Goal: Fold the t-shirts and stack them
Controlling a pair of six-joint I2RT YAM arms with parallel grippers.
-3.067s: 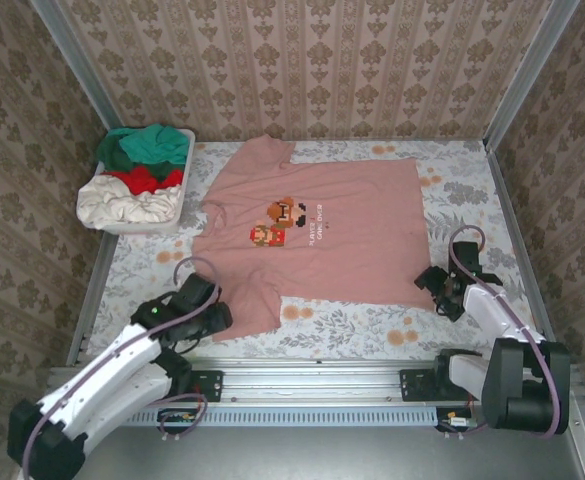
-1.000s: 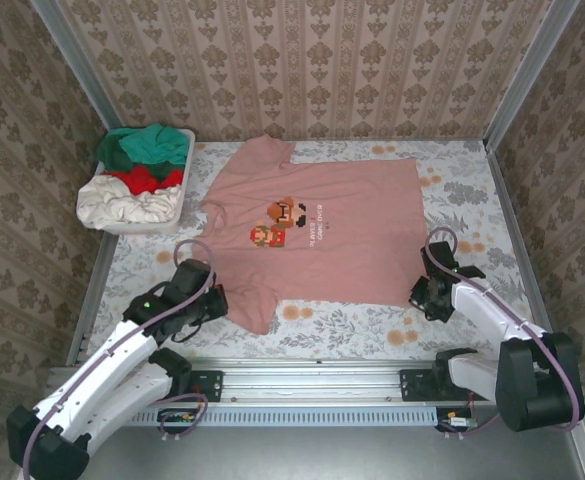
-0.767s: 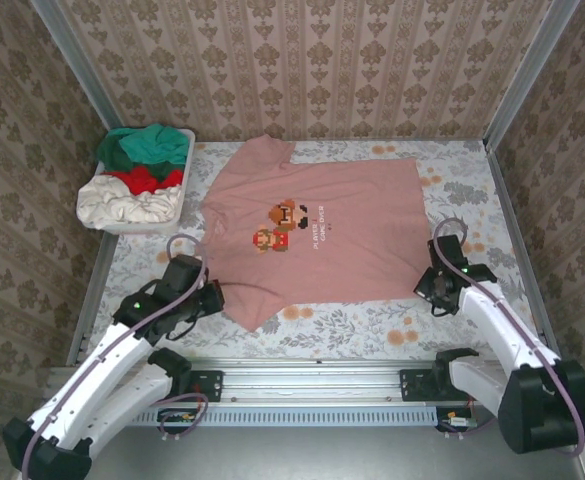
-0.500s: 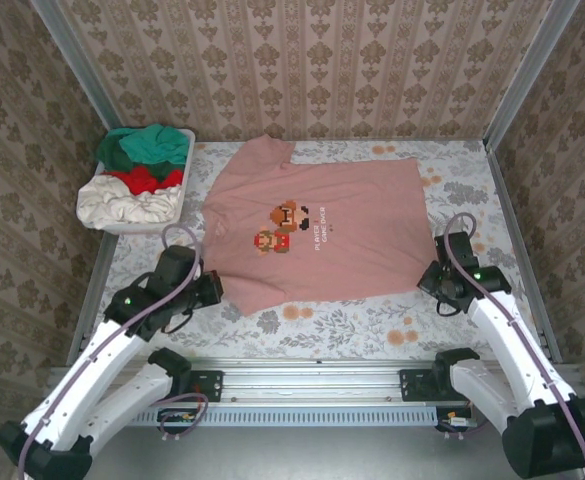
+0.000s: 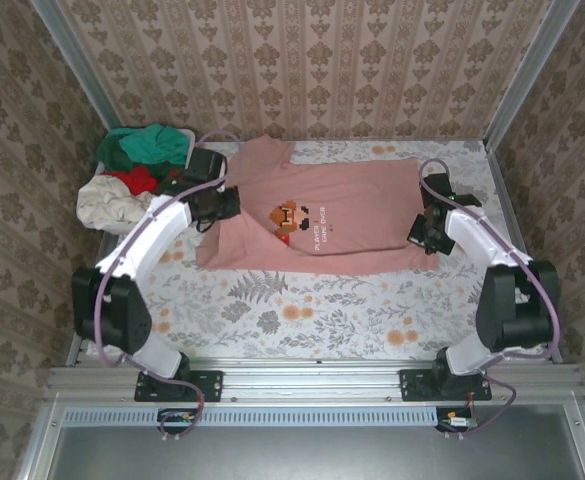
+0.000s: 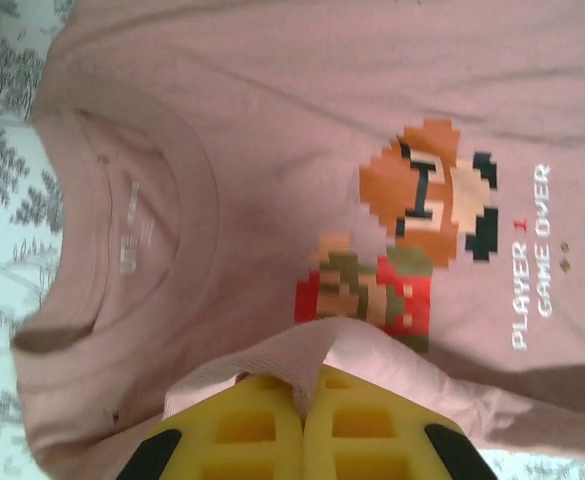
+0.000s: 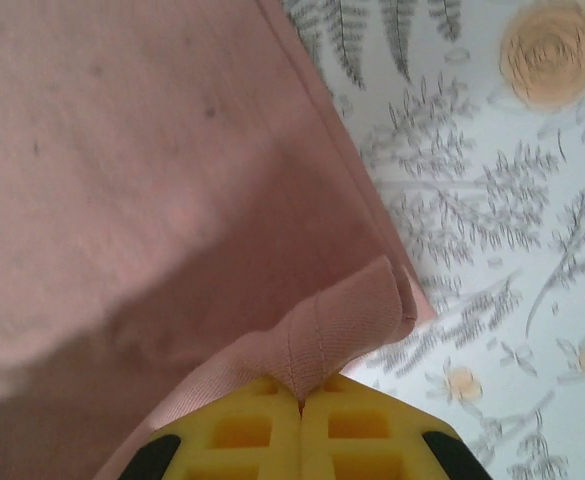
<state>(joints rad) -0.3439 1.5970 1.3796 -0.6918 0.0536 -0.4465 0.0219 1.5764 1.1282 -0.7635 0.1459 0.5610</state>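
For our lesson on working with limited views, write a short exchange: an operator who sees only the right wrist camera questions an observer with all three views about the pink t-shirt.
Operator: My right gripper pinches the pink t-shirt hem. Does the left arm hold cloth too?
Observer: Yes, the left gripper is shut on a fold of the same shirt, beside the pixel-art print.
Operator: How does the shirt lie overall?
Observer: From above, its near hem is carried over its middle, so it spans the table as one band.
Operator: Any other shirts?
Observer: A teal shirt, a red shirt and a cream shirt are piled at the far left.
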